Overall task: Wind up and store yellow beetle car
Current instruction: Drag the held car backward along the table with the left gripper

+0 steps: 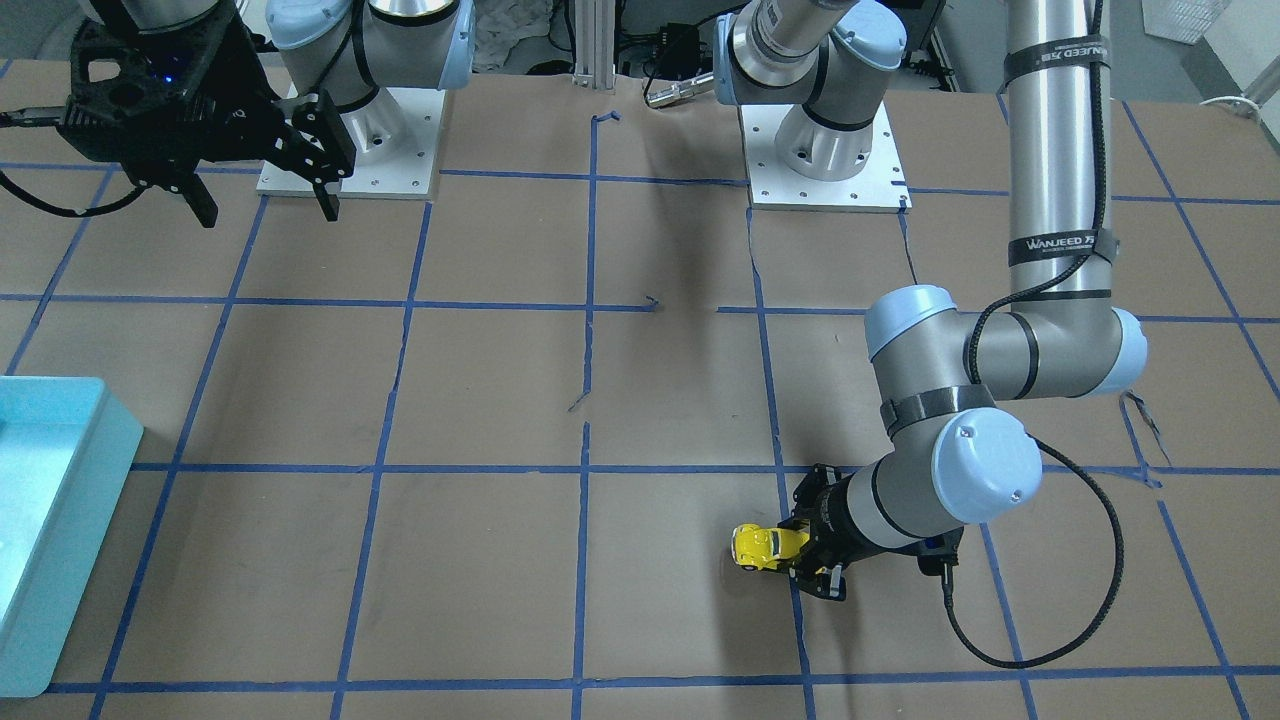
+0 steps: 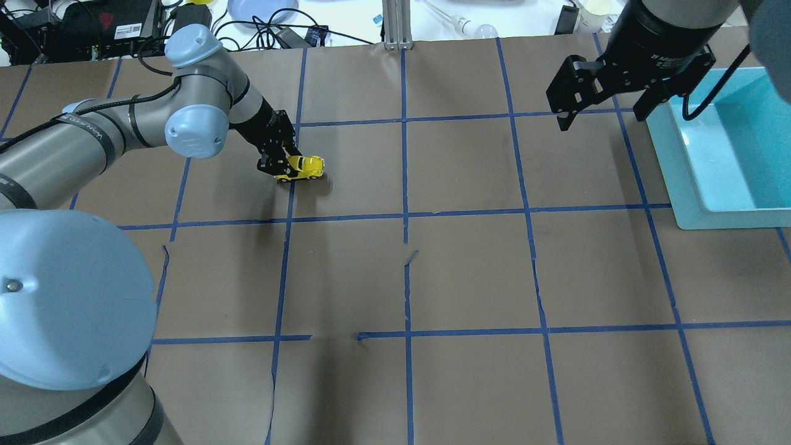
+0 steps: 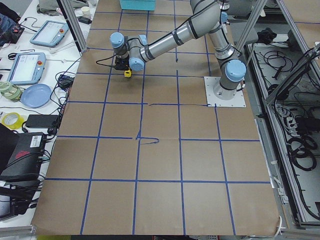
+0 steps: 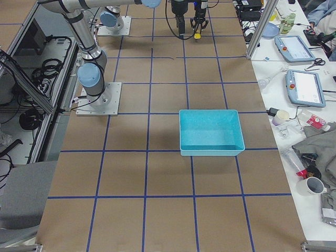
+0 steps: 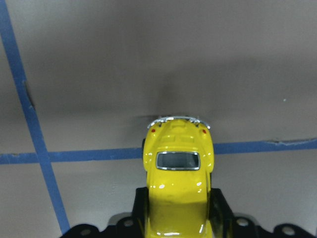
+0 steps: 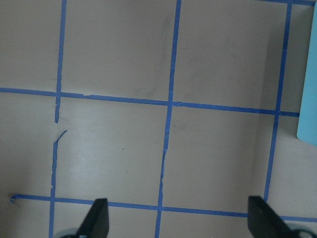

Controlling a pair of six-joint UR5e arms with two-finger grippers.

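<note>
Cannot see the near end of the yellow beetle car [image 5: 178, 173]: cropped by the left wrist view's lower edge, sides covered by the left gripper [image 5: 179, 210]. Too small in both side views to read. Can see only fingertips of the right gripper [image 6: 178, 204], plus a sliver of teal bin [image 6: 308, 89] to their right.

"WANJEED", followed by what is read as "75", is printed in white on a black strap [image 1: 1057, 245] round the left arm [image 1: 1055, 150], well up from the left gripper [image 1: 790, 547]. It is repeated on a second strap [image 1: 1058, 52] farther up. On the black collar [image 2: 670, 59] just above the right gripper [image 2: 600, 122], only "Adapt" can be made out.
</note>
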